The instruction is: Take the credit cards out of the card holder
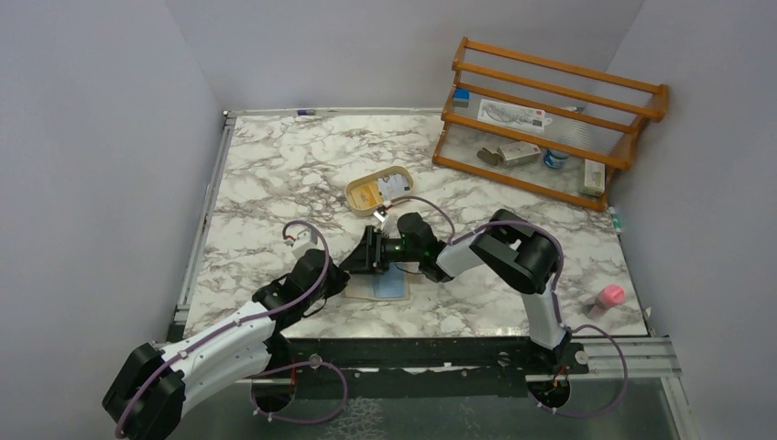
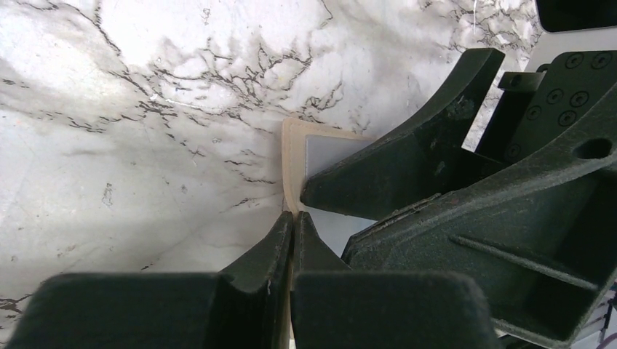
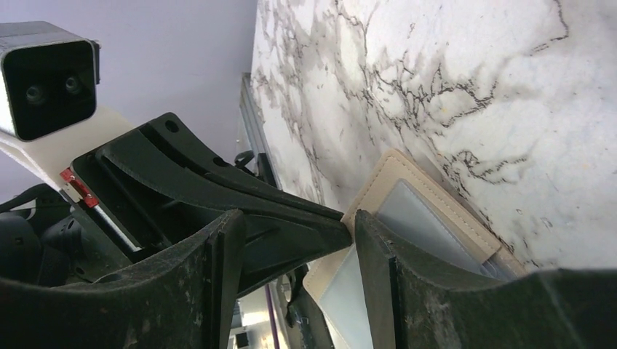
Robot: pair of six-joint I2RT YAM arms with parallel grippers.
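Nearest to the arm bases, we list the left gripper, its fingers pressed together and their tips at the tan edge of the card holder. We cannot tell if they pinch it. The holder lies open and flat on the marble table, with a pale credit card in its pocket. Over it hangs the right gripper, fingers parted, gripping nothing. Beyond it is an oval tray, and farthest back a wooden rack.

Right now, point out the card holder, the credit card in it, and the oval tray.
card holder (image 3: 393,169): right wrist view, tan stitched border.
credit card (image 3: 429,222): right wrist view, pale face.
oval tray (image 1: 349,194): top view, left rim.
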